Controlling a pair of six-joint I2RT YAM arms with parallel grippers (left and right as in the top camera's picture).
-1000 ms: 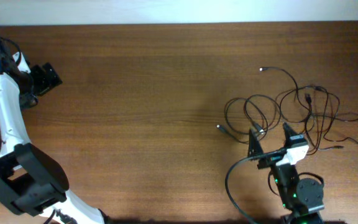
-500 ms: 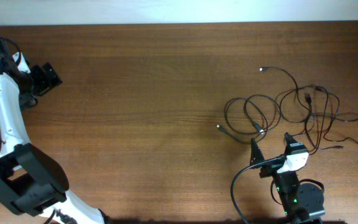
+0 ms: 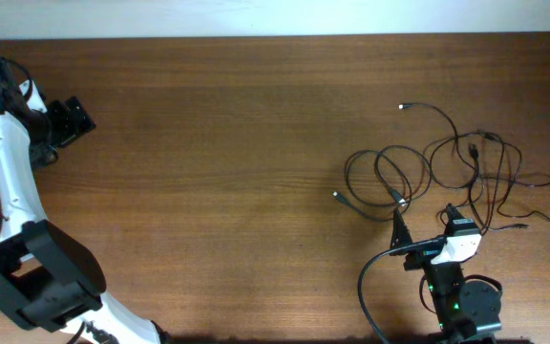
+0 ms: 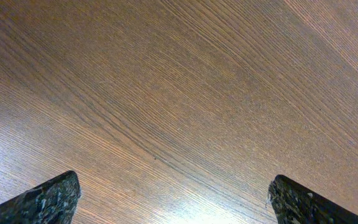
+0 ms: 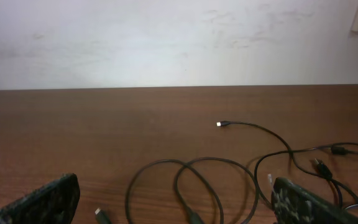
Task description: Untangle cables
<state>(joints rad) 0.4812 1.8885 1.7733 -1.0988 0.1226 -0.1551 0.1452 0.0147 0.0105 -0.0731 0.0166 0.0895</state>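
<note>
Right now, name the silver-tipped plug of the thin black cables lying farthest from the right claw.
The lone silver-tipped plug beyond the tangle, toward the wall; every other tip lies nearer.

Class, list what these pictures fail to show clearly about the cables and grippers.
1. Overhead: the cables are too thin where they cross to count them or tell which lies on top.
2. Right wrist: the bottom edge and the right gripper cut off the nearer loops.
3. Left wrist: only the tips of the left gripper show, at the bottom edge.
</note>
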